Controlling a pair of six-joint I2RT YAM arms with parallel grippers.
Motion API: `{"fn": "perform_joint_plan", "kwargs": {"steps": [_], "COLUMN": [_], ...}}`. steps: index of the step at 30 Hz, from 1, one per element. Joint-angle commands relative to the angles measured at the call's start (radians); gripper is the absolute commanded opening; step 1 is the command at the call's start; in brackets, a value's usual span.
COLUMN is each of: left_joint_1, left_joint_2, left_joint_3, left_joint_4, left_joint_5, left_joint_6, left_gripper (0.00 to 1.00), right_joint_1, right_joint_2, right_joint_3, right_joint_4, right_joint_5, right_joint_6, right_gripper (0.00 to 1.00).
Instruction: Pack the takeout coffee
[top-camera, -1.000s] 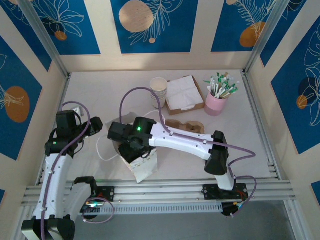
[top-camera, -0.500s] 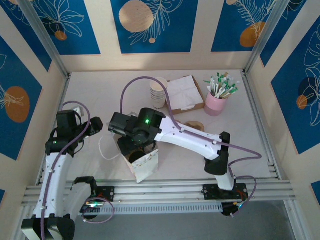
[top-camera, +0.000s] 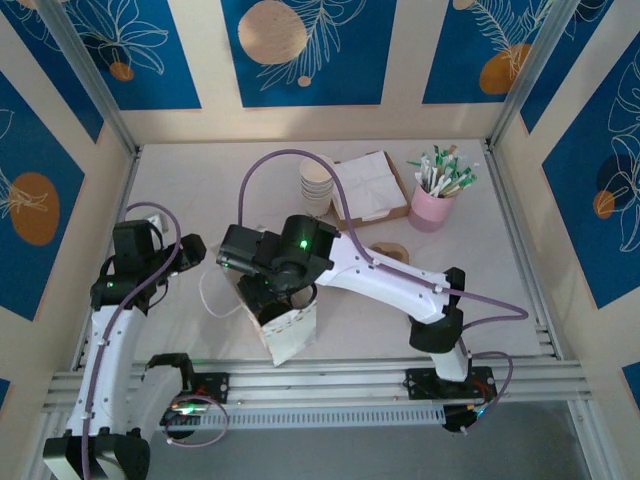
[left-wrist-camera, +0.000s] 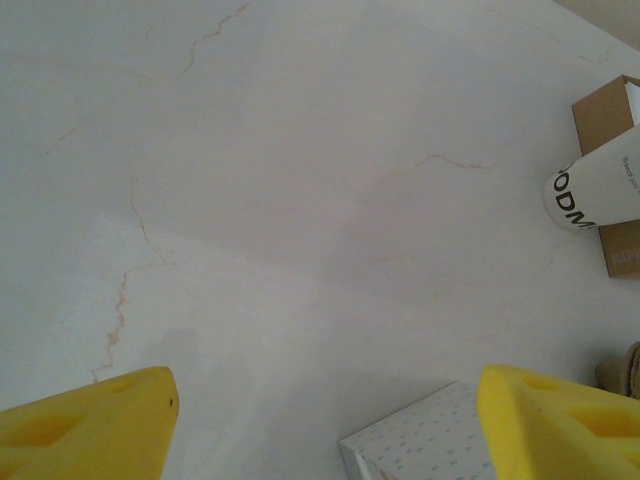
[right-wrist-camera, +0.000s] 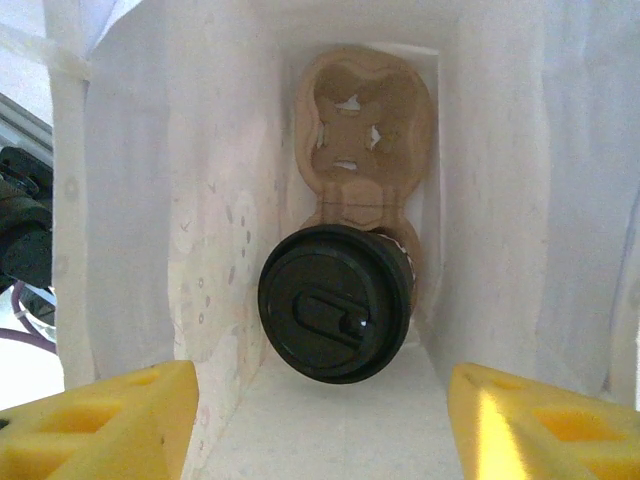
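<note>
Wide apart and empty at the right gripper (right-wrist-camera: 320, 420), with the lidded coffee cup (right-wrist-camera: 335, 315) straight below, upright in the cardboard carrier (right-wrist-camera: 365, 120) at the bottom of the paper bag (right-wrist-camera: 130, 250); wide and empty too at the left gripper (left-wrist-camera: 325, 425), over bare table (left-wrist-camera: 300, 200) beside the bag's corner. Since a second ago, right wrist (top-camera: 290, 262) rose over the bag. From above, bag's inside hidden under that wrist; cup's body hidden beneath its lid.
</note>
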Motion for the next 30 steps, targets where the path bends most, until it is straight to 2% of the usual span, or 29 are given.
{"fn": "perform_joint_plan", "kwargs": {"steps": [1,13,30], "left_joint_1": [0.012,0.012,0.012], "left_joint_2": [0.005,0.010,0.018], "left_joint_3": [-0.007,-0.006,-0.005], "left_joint_4": [0.002,0.002,0.000], "left_joint_5": [0.002,0.000,-0.003], "left_joint_6": [0.005,0.003,0.001], "left_gripper": [0.78,0.78,0.78], "right_joint_1": [0.004,0.018,0.049], "right_joint_2": [0.004,-0.004,-0.025], "right_joint_3": [0.049,0.085,0.136], "right_joint_4": [-0.063,-0.100,-0.091], "right_joint_5": [0.026,0.032,0.046], "right_joint_6": [-0.003,-0.033,-0.092], "right_gripper": [0.67,0.60,0.61]}}
